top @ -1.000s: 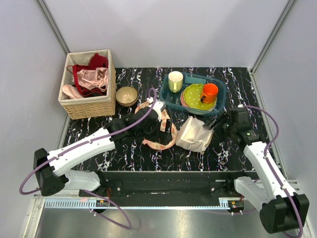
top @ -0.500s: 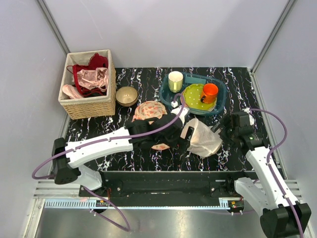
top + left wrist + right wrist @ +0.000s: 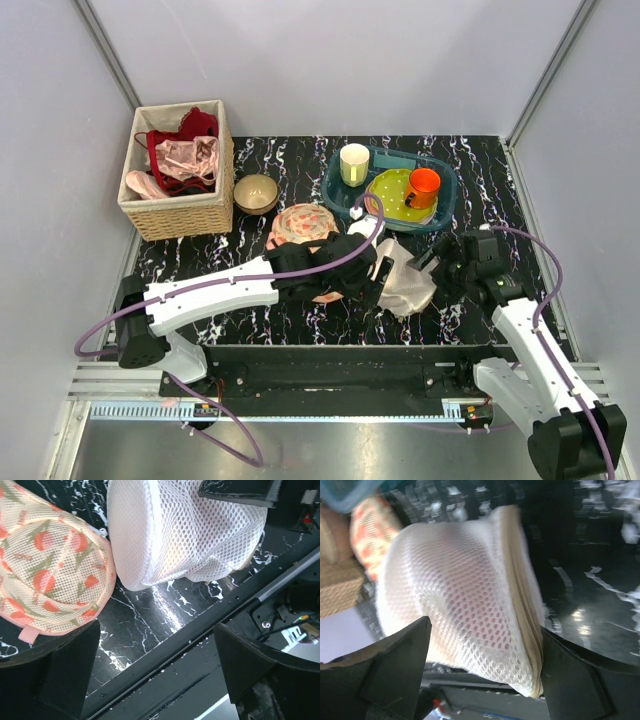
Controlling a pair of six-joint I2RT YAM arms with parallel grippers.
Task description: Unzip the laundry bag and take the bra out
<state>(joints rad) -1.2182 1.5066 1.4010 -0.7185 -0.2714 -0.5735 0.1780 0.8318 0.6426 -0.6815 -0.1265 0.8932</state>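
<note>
Flanking the laundry bag near the table edge, left end effector and right end effector gape.

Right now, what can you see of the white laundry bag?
The laundry bag is a white mesh pouch, slumped on its side on the black marbled table near the front edge. Its cream zip runs along the rim and looks closed. Something reddish shows faintly through the mesh. A peach floral piece lies close beside it.
</note>
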